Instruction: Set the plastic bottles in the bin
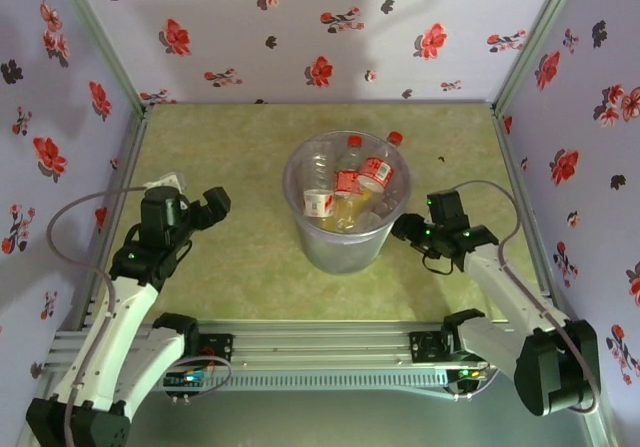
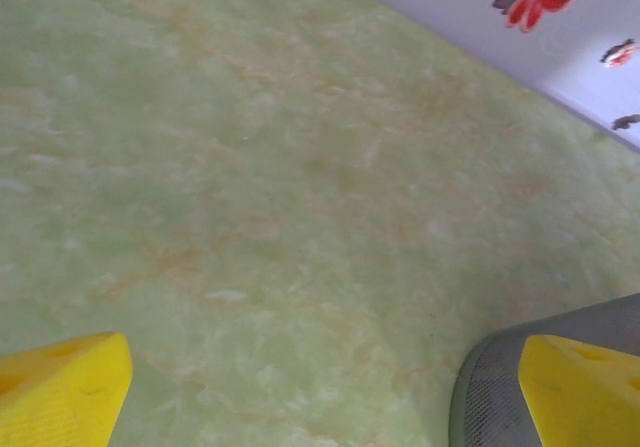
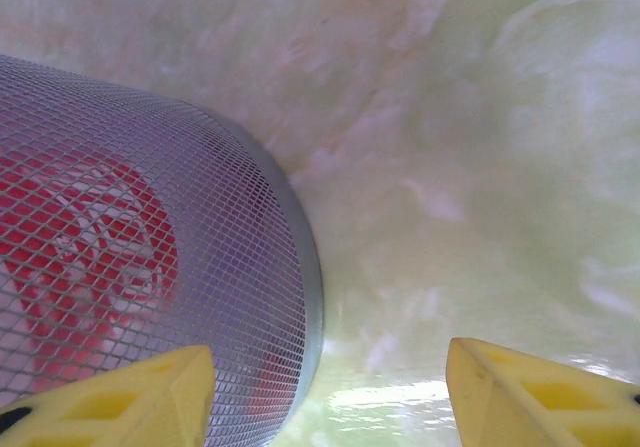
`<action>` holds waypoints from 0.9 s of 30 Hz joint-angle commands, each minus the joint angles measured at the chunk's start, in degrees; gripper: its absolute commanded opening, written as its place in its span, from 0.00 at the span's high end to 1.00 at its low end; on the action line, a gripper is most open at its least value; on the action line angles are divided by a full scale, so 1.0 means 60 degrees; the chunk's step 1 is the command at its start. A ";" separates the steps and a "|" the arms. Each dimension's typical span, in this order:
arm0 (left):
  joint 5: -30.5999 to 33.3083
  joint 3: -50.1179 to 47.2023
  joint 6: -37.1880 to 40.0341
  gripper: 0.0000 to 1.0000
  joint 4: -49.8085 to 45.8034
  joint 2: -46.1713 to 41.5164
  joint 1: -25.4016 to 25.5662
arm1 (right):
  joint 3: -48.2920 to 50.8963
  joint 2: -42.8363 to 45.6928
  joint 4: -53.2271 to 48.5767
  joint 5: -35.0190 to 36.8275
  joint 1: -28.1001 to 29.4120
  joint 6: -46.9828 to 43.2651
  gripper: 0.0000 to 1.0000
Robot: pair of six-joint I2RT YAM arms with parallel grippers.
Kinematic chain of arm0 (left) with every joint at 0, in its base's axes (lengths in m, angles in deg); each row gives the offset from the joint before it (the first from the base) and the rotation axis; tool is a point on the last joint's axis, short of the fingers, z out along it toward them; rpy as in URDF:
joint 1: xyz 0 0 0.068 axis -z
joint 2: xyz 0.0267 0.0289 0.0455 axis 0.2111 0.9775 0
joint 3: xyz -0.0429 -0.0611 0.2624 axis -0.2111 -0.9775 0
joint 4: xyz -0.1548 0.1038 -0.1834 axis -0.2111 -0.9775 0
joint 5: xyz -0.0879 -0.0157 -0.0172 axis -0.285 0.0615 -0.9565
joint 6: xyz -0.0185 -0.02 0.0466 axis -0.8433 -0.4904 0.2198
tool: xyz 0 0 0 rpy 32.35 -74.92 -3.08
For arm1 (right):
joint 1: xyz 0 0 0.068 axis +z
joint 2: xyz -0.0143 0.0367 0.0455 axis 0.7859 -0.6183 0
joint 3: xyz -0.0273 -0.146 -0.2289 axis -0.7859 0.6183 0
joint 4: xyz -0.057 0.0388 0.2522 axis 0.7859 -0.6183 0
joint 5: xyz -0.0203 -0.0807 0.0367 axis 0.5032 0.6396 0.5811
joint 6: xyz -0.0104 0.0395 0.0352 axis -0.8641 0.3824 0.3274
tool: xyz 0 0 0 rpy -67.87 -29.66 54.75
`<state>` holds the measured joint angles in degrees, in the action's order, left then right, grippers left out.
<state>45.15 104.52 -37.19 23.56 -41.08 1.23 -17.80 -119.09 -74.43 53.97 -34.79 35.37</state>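
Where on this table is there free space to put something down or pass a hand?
Bare table lies between the bin and the back wall, between the left gripper and the bin, and between the bin and the near rail. It is tight on the bin's right, where the right gripper sits close to its wall.

- The bin (image 1: 338, 252) is a large, round bucket of see-through grey metal mesh. It stands upright at the centre of the top view and narrows toward its base. Its finely meshed wall shows in the lower right corner of the left wrist view (image 2: 490, 392) and curves across the left half of the right wrist view (image 3: 180, 157).
- The plastic bottles (image 1: 352, 172) lie piled inside the bin. They are clear with red-and-white labels, and two lean against its far rim, red caps upward. Something yellowish sits lower in the pile.
- A red label (image 3: 80, 257) shows blurred through the mesh.
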 commanded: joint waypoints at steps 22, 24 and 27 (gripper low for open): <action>0.3536 -0.2432 0.2514 0.00 0.3298 0.1208 -0.1575 | -0.1490 -0.1223 0.1090 0.4710 -0.1030 -0.4206 0.01; 0.3584 -0.2360 0.2616 0.00 0.3524 0.1557 -0.1815 | -0.0992 -0.1363 0.2215 0.5174 -0.1181 -0.4912 0.01; 0.3576 -0.2572 0.3115 0.00 0.4506 0.2008 -0.1977 | -0.0573 -0.1849 0.3259 0.5180 -0.1729 -0.5169 0.01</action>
<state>64.19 89.90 -23.05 41.77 -30.26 -9.66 -22.98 -128.27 -64.18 79.89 -42.79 10.56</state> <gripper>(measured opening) 0.996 0.993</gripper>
